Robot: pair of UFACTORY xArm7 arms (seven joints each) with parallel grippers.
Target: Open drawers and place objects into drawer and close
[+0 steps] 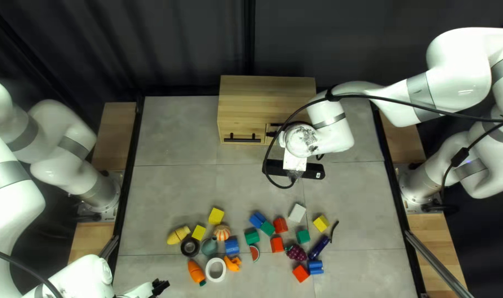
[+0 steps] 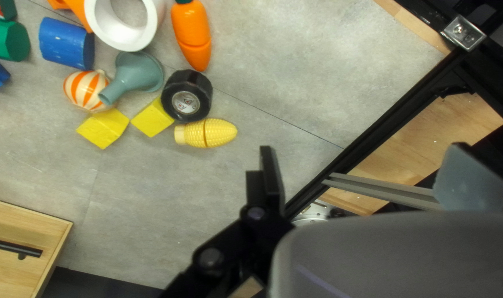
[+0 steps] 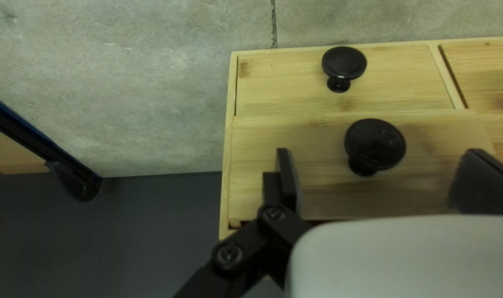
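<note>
Your left gripper (image 1: pixel 160 286) is at the near left of the table (image 1: pixel 174 132), its flat black fingers spread wide with nothing between them. Ahead of it lies the toy corn (image 2: pixel 205 133), yellow and pebbled with kernels, its rounded tip toward the gripper's side. Next to the corn you have a chunky black wheel (image 2: pixel 187 96) with a silvery hub, a smooth grey-green funnel (image 2: pixel 138 74), and a thick white ring (image 2: pixel 124 27) beside a glossy, tapered toy carrot (image 2: pixel 192 36). A round orange-and-cream striped ball (image 2: pixel 86 89) sits at the funnel's narrow end, near two blocky yellow pieces (image 2: pixel 103 128).

Farther right in the top left view, you can see red, green and blue blocks (image 1: pixel 257 219), a pale block (image 1: pixel 297 213), a red-and-green melon slice (image 1: pixel 255 253), bumpy purple grapes (image 1: pixel 295 253) and a slim, dark eggplant (image 1: pixel 319 247). All of these rest on the matt grey tiles.

Your right gripper (image 1: pixel 294 161) is at the front of the light, straight-grained wooden cabinet (image 1: pixel 267 91). Its fingers stand well open on either side of the round, black upper knob (image 3: pixel 374 144), gripping nothing. That knob's drawer front (image 3: pixel 312 182) juts a little past the lower one (image 3: pixel 284 83), with a dark slit along its top edge. Beside them, the left drawer bears a black bar handle (image 1: pixel 242 139).
</note>
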